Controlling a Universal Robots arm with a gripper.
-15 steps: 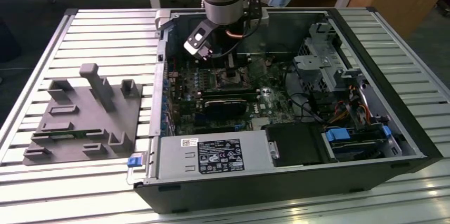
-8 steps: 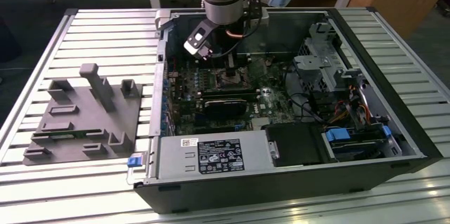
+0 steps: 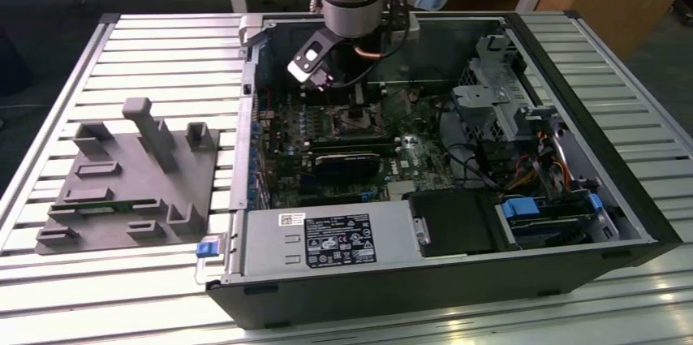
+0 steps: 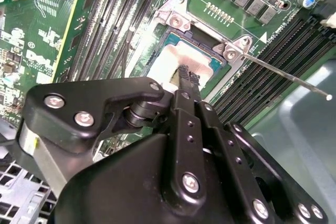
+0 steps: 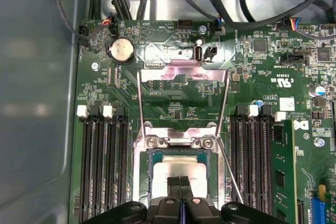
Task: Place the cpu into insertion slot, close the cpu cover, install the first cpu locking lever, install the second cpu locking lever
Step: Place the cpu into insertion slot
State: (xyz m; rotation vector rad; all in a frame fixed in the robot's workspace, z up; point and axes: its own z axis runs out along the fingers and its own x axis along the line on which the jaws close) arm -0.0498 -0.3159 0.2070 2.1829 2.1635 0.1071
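Silver-grey cpu lies in the insertion slot under the clenched end effector.

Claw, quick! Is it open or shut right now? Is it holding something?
The claw is shut, its fingertips together right at the top of the cpu, with nothing seen between them.

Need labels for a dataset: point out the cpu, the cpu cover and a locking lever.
cpu (image 5: 163, 169), first wrist view, bare metal top.
cpu cover (image 5: 184, 68), first wrist view, end bar of open frame.
locking lever (image 4: 283, 76), second wrist view, middle of thin rod.
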